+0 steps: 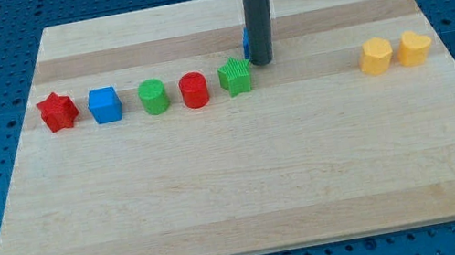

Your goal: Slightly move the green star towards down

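The green star [236, 77] sits on the wooden board [244, 171], at the right end of a row of blocks in the view's upper half. My tip [262, 60] is just to the upper right of the green star, very close to it; I cannot tell if it touches. A blue block [246, 44] is mostly hidden behind the rod, just above the star.
Left of the star in the row stand a red cylinder [193, 90], a green cylinder [153, 95], a blue cube [104, 104] and a red star [57, 111]. A yellow hexagon-like block [375, 56] and a yellow heart [413, 48] stand at the view's right.
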`<state>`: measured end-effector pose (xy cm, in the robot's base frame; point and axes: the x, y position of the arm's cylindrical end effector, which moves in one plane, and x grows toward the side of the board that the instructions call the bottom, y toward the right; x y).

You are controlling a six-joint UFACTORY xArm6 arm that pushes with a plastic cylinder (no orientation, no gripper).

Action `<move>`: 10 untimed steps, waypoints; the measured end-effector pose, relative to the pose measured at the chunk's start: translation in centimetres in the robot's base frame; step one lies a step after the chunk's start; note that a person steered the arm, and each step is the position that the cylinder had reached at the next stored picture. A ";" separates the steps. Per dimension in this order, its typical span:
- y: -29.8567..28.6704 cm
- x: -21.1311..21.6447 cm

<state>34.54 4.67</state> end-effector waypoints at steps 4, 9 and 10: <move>-3.3 -1.3; -5.7 0.3; -5.7 0.7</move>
<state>35.21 -1.02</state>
